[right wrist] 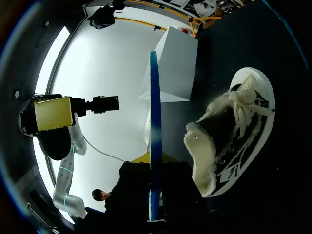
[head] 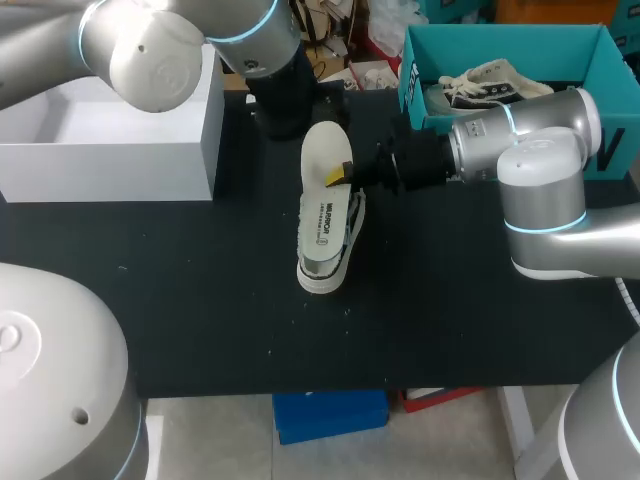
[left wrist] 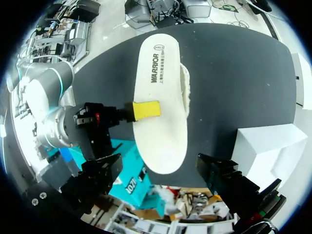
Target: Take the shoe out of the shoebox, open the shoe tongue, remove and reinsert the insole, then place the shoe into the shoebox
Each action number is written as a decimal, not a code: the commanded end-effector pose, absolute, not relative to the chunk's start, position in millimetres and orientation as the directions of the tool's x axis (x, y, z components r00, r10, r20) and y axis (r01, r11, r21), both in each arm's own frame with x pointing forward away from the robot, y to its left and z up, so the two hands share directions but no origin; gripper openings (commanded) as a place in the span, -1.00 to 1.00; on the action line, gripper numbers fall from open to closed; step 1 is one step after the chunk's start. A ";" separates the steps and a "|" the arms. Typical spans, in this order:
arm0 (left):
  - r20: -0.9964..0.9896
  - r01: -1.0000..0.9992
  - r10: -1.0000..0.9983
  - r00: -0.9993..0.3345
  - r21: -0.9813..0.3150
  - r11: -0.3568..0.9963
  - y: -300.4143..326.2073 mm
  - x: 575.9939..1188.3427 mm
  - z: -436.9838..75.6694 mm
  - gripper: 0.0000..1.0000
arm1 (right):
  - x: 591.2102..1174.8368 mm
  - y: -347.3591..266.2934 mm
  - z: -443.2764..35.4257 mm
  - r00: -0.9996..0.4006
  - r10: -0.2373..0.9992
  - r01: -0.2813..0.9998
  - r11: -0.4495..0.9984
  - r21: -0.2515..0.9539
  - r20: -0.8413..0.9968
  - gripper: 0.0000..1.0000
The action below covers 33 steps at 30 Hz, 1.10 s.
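Worktop [head: 200,320]: black. Its front edge runs across the lower part of the head view, with a broad open stretch at lower left and lower right of the shoe.
Shoe [head: 330,245]: stands on its sole at the centre of the head view, with its opening and laces turned upward. It sits well apart from every worktop edge.
Insole [head: 325,150]: white, out of the shoe, just above it in the frame. Whether its lower end touches the shoe I cannot tell.
Right end effector [head: 338,177]: comes in from the right and is clamped on the insole's long edge. In its wrist view the insole stands edge-on between the fingers, with the shoe just beside them.
Left end effector [left wrist: 165,181]: hangs over the insole from the upper left, fingers spread wide with nothing between them.
Shoebox [head: 500,35]: teal, at upper right behind the right arm, with a second shoe [head: 490,85] inside.
White box [head: 150,160]: at upper left, near the insole's left side.
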<state>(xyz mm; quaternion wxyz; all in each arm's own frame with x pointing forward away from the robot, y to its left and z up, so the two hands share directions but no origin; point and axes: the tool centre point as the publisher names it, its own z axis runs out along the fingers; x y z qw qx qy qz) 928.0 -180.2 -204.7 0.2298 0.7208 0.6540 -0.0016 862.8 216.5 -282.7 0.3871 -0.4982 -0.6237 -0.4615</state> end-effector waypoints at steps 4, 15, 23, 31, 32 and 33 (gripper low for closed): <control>-0.300 0.944 0.944 0.140 0.327 -0.037 -184.5 946.6 -208.0 1.00 | 863.0 216.7 -282.6 -0.203 0.266 0.979 0.079 0.189 0.942 -1.00; -0.314 0.950 0.941 0.129 0.311 -0.026 -188.0 946.5 -213.4 1.00 | 863.0 216.7 -282.6 -0.203 0.266 0.979 0.079 0.189 0.942 -1.00; -0.336 0.953 0.933 0.132 0.303 -0.026 -188.5 917.2 -209.7 1.00 | 863.0 216.7 -282.6 -0.203 0.266 0.979 0.079 0.189 0.942 -1.00; -0.372 0.955 0.921 0.114 0.296 0.002 -185.5 879.1 -206.5 1.00 | 863.0 216.7 -282.6 -0.203 0.266 0.979 0.079 0.189 0.942 -1.00; -0.381 0.956 0.919 0.105 0.294 0.012 -183.4 874.5 -206.6 1.00 | 863.0 216.7 -282.6 -0.203 0.266 0.979 0.079 0.189 0.942 -1.00; -0.393 0.956 0.914 0.099 0.292 0.022 -181.1 869.6 -206.8 1.00 | 863.0 216.7 -282.6 -0.203 0.266 0.979 0.079 0.189 0.942 -1.00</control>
